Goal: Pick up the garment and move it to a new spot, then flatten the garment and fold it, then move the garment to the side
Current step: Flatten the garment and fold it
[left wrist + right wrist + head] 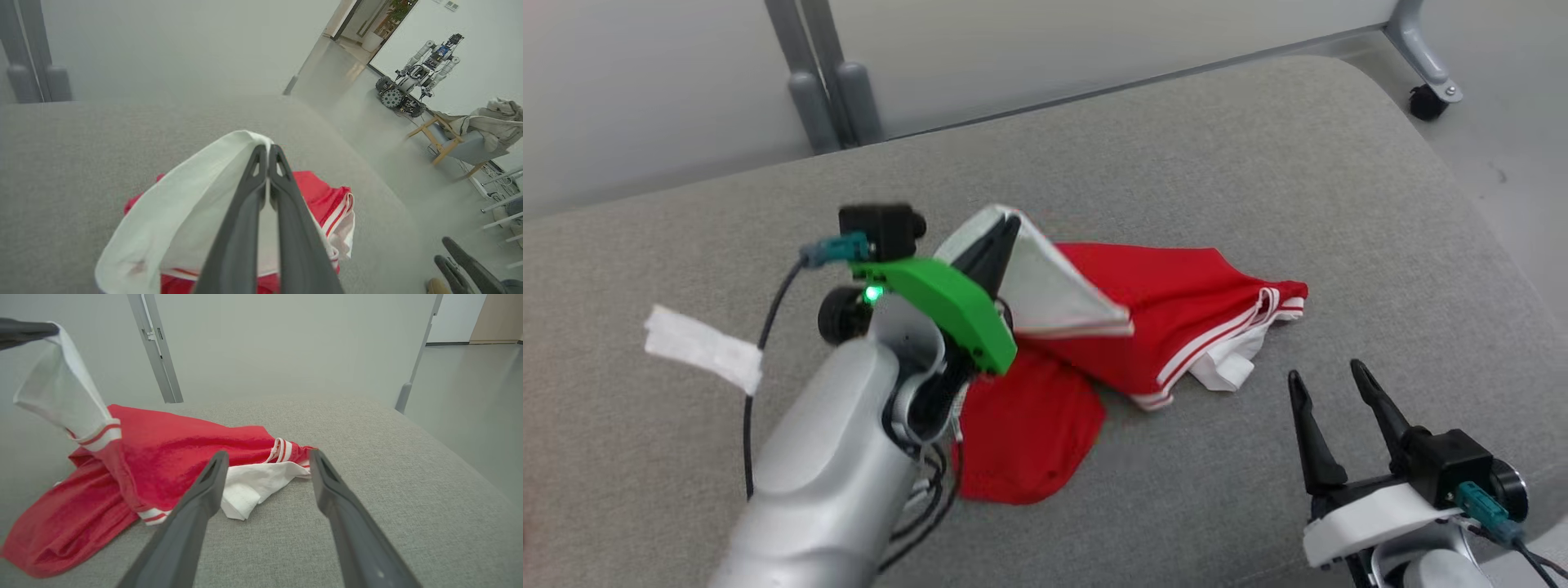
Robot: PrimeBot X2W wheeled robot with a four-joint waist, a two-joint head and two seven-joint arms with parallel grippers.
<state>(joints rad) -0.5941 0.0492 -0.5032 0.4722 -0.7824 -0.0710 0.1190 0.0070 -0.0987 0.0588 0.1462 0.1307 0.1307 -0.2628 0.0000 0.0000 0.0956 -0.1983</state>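
A red and white sports garment of shiny cloth with striped edges (1176, 302) lies bunched up near the middle of a big grey padded cushion (1258, 163). Most of it rests flat on the cushion. One white part is pulled up off the cushion into a pointy tent shape.

The left pincer (1010, 219) is at the top of that white part. Its two long dark fingers are pressed together, and they pinch the white cloth between their tips. In the left wrist view the left pincer (267, 149) shows no gap at its tips, and the white cloth hangs down around them, with the red part of the garment (314, 188) lying lower on the cushion (81, 163). A green piece sits on that arm's wrist, with a small green light on.

The right pincer (1325, 371) is near the bottom right of the cushion, well apart from the left one. Its fingers are spread wide and hold nothing. In the right wrist view the right pincer (269, 455) points at the garment (175, 445), close to a white flap and a striped edge, but it is not touching the cloth.

A small strip of white tape is stuck to the left arm's cable, apart from the garment. Grey metal posts (829, 90) stand behind the cushion.
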